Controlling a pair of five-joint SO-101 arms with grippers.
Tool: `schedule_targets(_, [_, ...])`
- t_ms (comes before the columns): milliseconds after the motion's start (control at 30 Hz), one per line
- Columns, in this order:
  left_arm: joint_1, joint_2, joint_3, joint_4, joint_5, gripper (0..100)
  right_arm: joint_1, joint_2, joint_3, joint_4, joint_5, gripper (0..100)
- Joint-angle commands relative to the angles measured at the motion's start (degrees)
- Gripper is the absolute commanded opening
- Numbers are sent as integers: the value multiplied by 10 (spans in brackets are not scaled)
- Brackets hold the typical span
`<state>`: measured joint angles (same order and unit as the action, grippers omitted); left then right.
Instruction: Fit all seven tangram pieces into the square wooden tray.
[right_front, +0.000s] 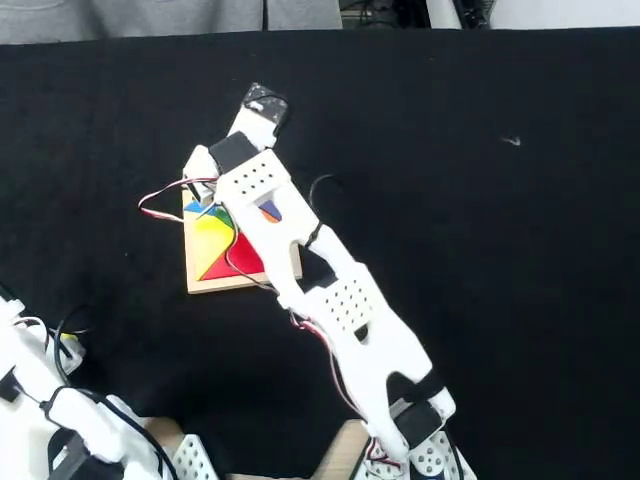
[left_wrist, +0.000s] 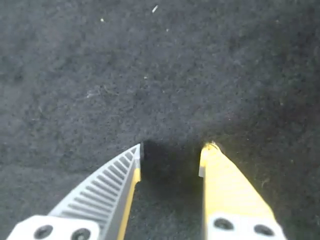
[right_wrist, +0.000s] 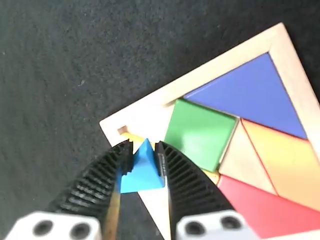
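Observation:
The square wooden tray (right_front: 240, 284) lies left of the table's middle on black cloth. My right arm stretches over it from the near edge. My right gripper (right_wrist: 144, 147) is shut on a small blue triangle (right_wrist: 144, 172), held over the tray's corner (right_wrist: 145, 112). In the tray lie a green square (right_wrist: 200, 132), a large purple-blue triangle (right_wrist: 250, 92), an orange piece (right_wrist: 285, 160) and a red piece (right_wrist: 265, 205). A sliver of yellow (right_wrist: 131, 137) shows beneath the fingertips. My left gripper (left_wrist: 170, 157) hangs open over bare cloth with nothing between its fingers.
My left arm (right_front: 40, 385) sits folded at the near left corner, well away from the tray. Red and white cables (right_front: 160, 200) loop off the right wrist beside the tray's left edge. Black cloth (right_front: 480, 200) spreads to the right and far side.

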<state>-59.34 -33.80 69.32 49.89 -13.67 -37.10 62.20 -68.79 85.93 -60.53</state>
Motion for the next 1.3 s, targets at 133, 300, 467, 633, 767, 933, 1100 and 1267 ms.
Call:
schedule_targets(133, [-5, -13, -2, -9, -2, 191, -6, 42, -87, 1, -7, 97])
schedule_targets(300, [-5, -13, -2, -9, -2, 191, -4, 59, -132, 13, -3, 123])
schedule_targets(467, [-4, -13, -2, -10, -2, 191, -4, 54, -225, 70, -2, 123])
schedule_targets(633, [-4, -13, -2, -10, -1, 191, -33, 29, -246, 118, 43, 18])
schedule_targets(767, [-4, -13, -2, -10, -1, 191, -51, 26, -190, 99, 109, 11])
schedule_targets(933, [-4, -13, -2, -10, -1, 191, -34, 27, -125, 63, 111, 11])
schedule_targets(1100, [-4, -13, -2, -10, -1, 191, -36, 27, -90, 53, 109, 11])
schedule_targets(1267, [-4, -13, -2, -10, -1, 191, -29, 29, -84, 39, 113, 11])
